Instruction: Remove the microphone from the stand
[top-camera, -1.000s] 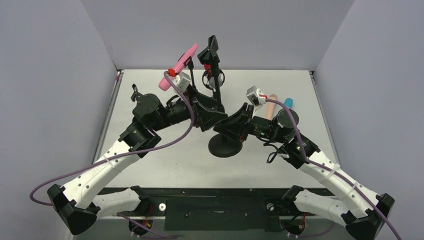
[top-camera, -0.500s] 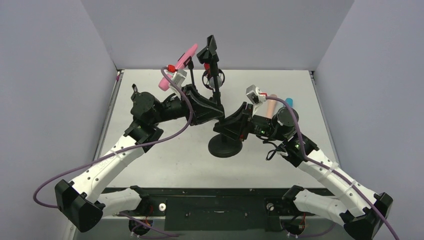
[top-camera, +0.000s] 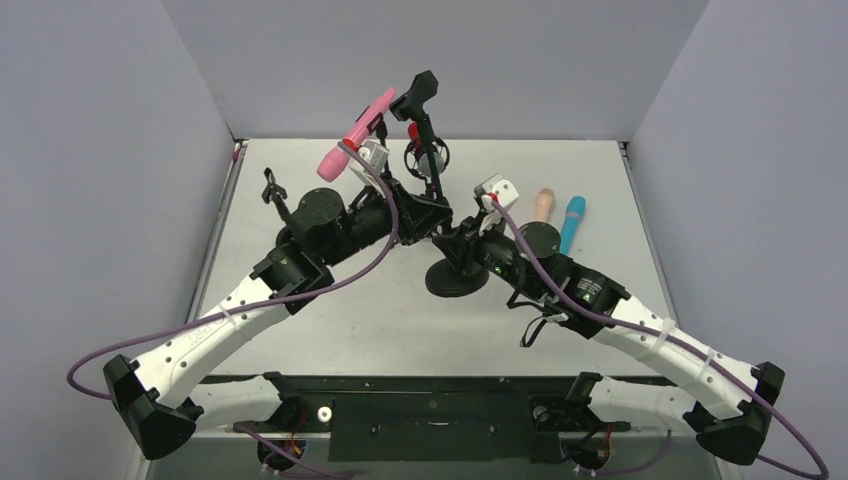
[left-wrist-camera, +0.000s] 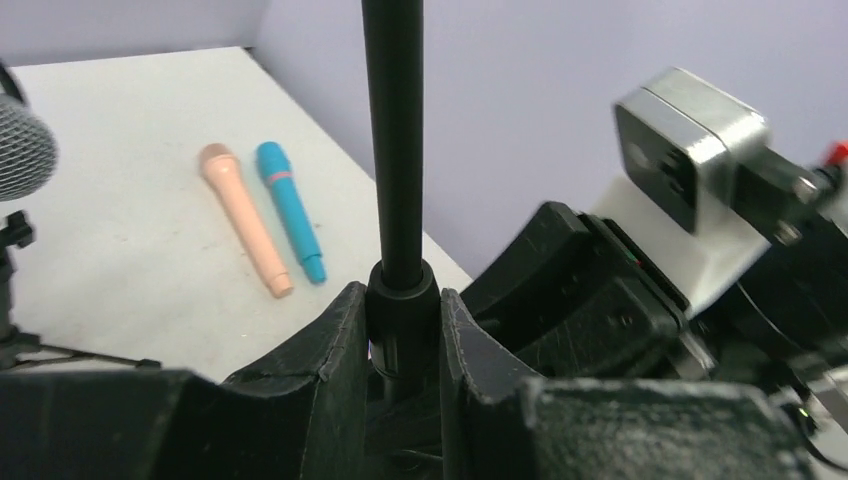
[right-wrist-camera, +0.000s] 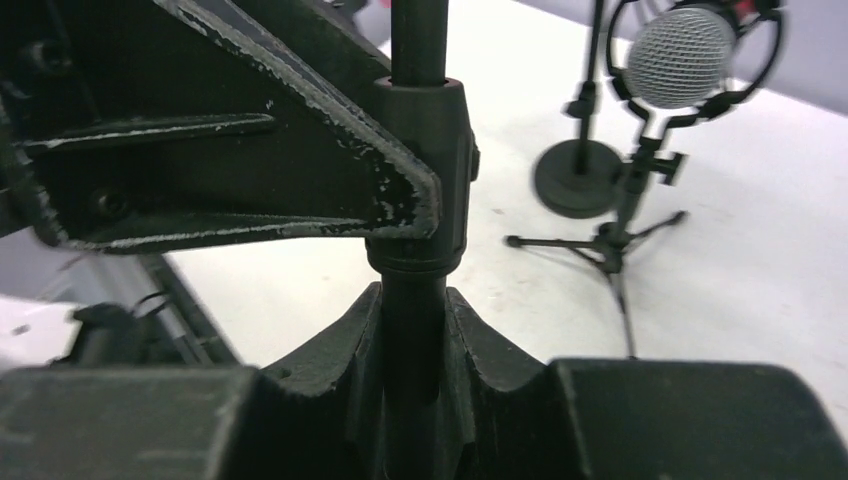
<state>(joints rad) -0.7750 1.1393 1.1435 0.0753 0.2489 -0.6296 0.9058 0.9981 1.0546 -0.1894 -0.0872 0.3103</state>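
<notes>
So the left gripper (left-wrist-camera: 400, 335) is clamped on the stand pole (left-wrist-camera: 392, 130) right at its collar, and the right gripper (right-wrist-camera: 412, 335) pinches it lower down — my guess, to steady it. The pink microphone (top-camera: 356, 134) sits up top, over the table's (top-camera: 380, 322) far-left side — untouched.

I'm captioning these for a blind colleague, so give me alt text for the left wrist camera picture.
The left gripper clamps a black stand pole at its collar, seen close up. Behind it, a peach microphone and a blue microphone lie side by side on the white table.
</notes>
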